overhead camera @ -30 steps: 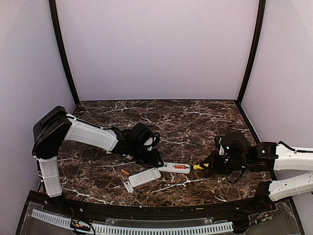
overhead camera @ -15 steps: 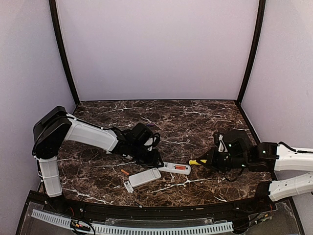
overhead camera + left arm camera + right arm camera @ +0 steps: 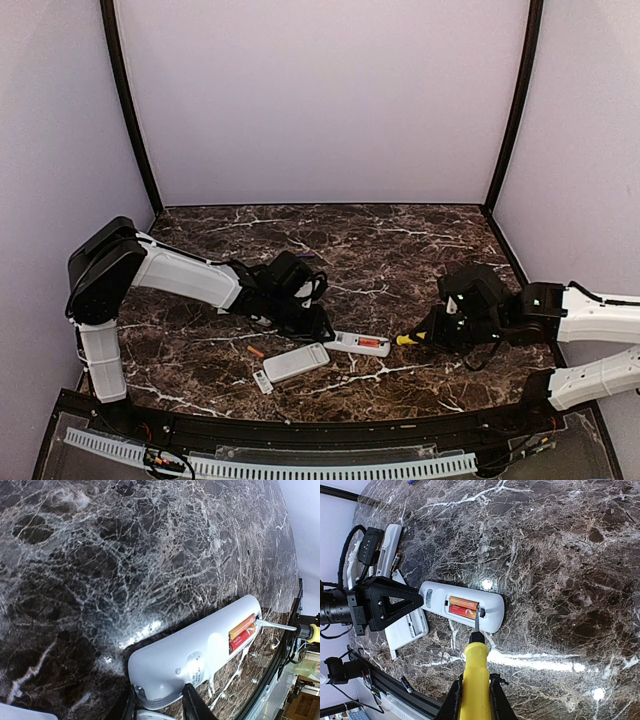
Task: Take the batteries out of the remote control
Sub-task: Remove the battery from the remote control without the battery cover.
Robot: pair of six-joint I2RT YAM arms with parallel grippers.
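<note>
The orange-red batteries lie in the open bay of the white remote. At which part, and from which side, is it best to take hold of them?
Probably at their end facing the right gripper, from above. The slim orange-red batteries lie sunk in the white plastic remote, long sides walled in; the yellow-handled screwdriver has its tip at that end and could lever it up.

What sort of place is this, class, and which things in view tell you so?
Probably a robot lab booth: plain lilac walls enclose a dark marble-patterned table, and two arms meet at an opened remote.
</note>
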